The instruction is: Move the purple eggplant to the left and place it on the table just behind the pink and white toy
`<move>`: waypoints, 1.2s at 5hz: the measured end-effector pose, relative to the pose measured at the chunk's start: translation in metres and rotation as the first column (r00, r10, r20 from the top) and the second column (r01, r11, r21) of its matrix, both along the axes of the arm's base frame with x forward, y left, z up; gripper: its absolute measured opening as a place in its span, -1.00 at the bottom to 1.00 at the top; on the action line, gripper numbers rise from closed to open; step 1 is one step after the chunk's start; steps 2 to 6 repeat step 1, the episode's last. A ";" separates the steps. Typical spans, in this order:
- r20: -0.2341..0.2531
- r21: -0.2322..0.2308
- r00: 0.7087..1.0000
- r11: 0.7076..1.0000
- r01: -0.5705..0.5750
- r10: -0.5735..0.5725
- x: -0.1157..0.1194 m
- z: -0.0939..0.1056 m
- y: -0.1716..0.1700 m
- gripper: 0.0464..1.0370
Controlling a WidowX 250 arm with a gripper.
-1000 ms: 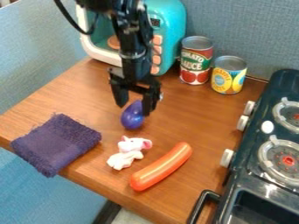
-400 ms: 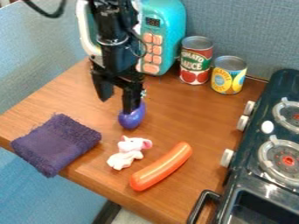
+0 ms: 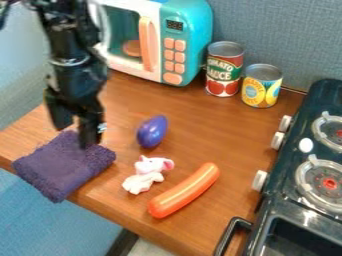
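The black gripper [image 3: 73, 135] hangs at the left, over the back edge of the folded purple towel [image 3: 63, 165], its two fingers apart with nothing seen between them. To its right, a purple eggplant-like toy [image 3: 152, 132] lies on the wooden counter [image 3: 200, 130]. A small white and pink stuffed animal [image 3: 145, 175] lies in front of that toy, right of the towel. Beside the stuffed animal, an orange sausage [image 3: 184, 190] lies at a slant.
Behind stands a teal and white toy microwave [image 3: 194, 40]. A tomato sauce can [image 3: 224, 69] and a yellow-labelled can [image 3: 262, 86] are right of it. The dark toy stove [image 3: 294, 175] takes up the right side, its black handle [image 3: 231, 235] jutting out in front.
The arm has swung left, from above the purple toy to above the towel, uncovering the microwave's front. The toys, towel and cans have stayed in place.
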State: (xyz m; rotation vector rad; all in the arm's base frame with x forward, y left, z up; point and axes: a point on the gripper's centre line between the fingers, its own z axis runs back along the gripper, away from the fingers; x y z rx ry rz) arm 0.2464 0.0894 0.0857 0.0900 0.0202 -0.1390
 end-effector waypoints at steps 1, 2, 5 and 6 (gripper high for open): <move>-0.024 -0.005 1.000 1.000 -0.005 0.005 -0.020 -0.008 0.018 0.93; -0.024 -0.005 1.000 1.000 -0.005 0.005 -0.020 -0.008 0.018 0.93; -0.024 -0.005 1.000 1.000 -0.005 0.005 -0.020 -0.008 0.018 0.93; -0.024 -0.005 1.000 1.000 -0.005 0.005 -0.020 -0.008 0.018 0.93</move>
